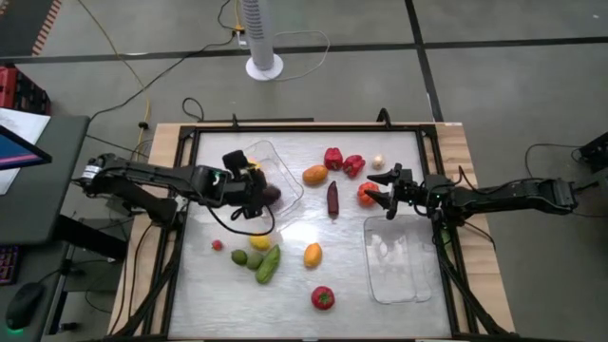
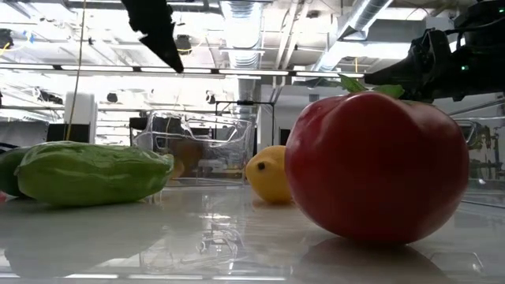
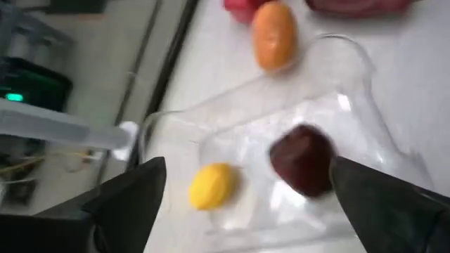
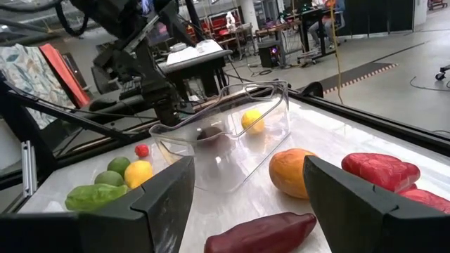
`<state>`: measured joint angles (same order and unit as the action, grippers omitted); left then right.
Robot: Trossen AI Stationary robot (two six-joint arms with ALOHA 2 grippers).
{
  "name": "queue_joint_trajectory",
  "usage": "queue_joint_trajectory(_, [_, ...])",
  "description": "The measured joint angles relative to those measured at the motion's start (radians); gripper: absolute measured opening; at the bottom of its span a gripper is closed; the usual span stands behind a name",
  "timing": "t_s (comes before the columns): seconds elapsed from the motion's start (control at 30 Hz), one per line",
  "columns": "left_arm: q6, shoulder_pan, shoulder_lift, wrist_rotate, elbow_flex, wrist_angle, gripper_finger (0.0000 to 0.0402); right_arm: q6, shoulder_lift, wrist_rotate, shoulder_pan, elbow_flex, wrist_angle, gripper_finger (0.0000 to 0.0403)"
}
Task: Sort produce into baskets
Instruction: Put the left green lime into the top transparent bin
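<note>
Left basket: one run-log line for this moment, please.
left gripper open over left basket | basket holds yellow fruit, purple piece | right gripper open

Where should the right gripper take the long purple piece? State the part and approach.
Take the long purple piece at its slim middle, with the right gripper coming from above and its fingers spanning the width. It lies flat and alone, and its ends taper.

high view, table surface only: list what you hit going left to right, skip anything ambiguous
left end effector over the left clear tray → orange fruit → dark purple piece → red peppers → right end effector → right clear tray, on the near side.
</note>
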<state>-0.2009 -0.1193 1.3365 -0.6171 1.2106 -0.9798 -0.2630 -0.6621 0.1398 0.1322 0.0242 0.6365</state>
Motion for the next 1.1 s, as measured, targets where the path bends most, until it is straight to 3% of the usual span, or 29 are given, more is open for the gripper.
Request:
queue_joint_trajectory(0.1, [-0.062,-0.036,-0.012,0.123,0.024,-0.053,0.0389,0.000,0.000,0.000,0.000,0.000,0.000,0.0291])
queue_joint_trajectory(0.23, [-0.171,-0.133,-0.019,0.407,0.024,-0.094,0.0372,0.000,0.000,0.000,0.000,0.000,-0.003,0.0291])
queue_joint_trajectory(0.3, [-0.265,-0.210,-0.021,0.487,0.017,-0.098,0.0363,0.000,0.000,0.000,0.000,0.000,-0.004,0.0291])
queue_joint_trajectory(0.47, [-0.455,-0.407,-0.016,0.436,-0.079,-0.099,0.0344,-0.003,0.000,0.000,0.000,0.000,-0.004,0.0291])
queue_joint_trajectory(0.6, [-0.520,-0.492,-0.008,0.372,-0.190,-0.022,0.0340,-0.006,0.000,0.000,0.000,0.000,-0.004,0.0291])
queue_joint_trajectory(0.73, [-0.483,-0.503,-0.008,0.378,-0.287,0.126,0.0339,-0.007,0.000,0.000,0.000,0.000,-0.003,0.0291])
queue_joint_trajectory(1.0, [-0.447,-0.478,-0.008,0.395,-0.381,0.176,0.0338,-0.010,0.000,0.000,0.000,0.000,-0.003,0.0291])
queue_joint_trajectory(1.1, [-0.439,-0.467,-0.008,0.400,-0.423,0.263,0.0334,-0.009,0.000,0.000,0.000,0.000,-0.003,0.0291])
